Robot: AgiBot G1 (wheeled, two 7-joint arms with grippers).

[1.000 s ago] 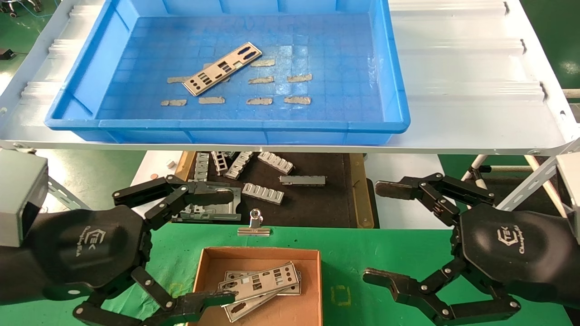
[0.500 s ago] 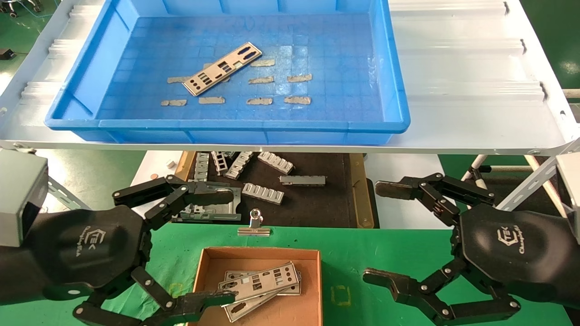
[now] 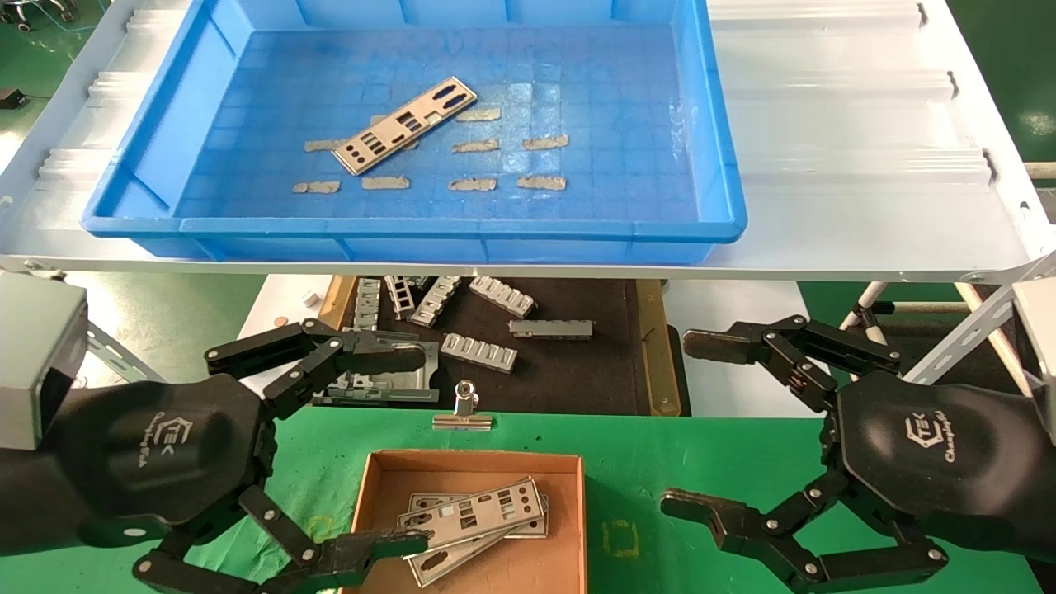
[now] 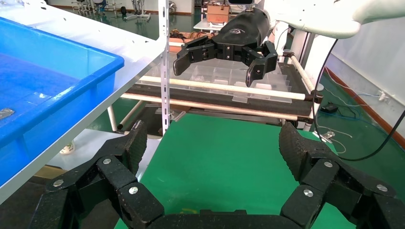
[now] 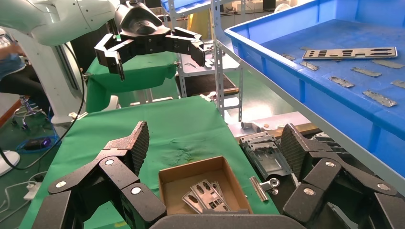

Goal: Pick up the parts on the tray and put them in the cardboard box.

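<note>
One silvery punched plate [image 3: 407, 125] lies slanted in the blue tray [image 3: 718, 165] on the white shelf; it also shows in the right wrist view [image 5: 350, 52]. The cardboard box [image 3: 388, 470] on the green table holds a few stacked plates [image 3: 472, 518], also seen in the right wrist view [image 5: 203, 195]. My left gripper [image 3: 404, 450] is open and empty, just left of the box. My right gripper [image 3: 693, 425] is open and empty, right of the box. Each wrist view shows the other arm's gripper across the table.
Tan tape strips [image 3: 542, 182] lie on the tray floor. Below the shelf, ribbed grey metal blocks [image 3: 478, 351] sit on a dark mat [image 3: 577, 379]. A silver binder clip [image 3: 464, 411] lies at the green table's far edge, behind the box.
</note>
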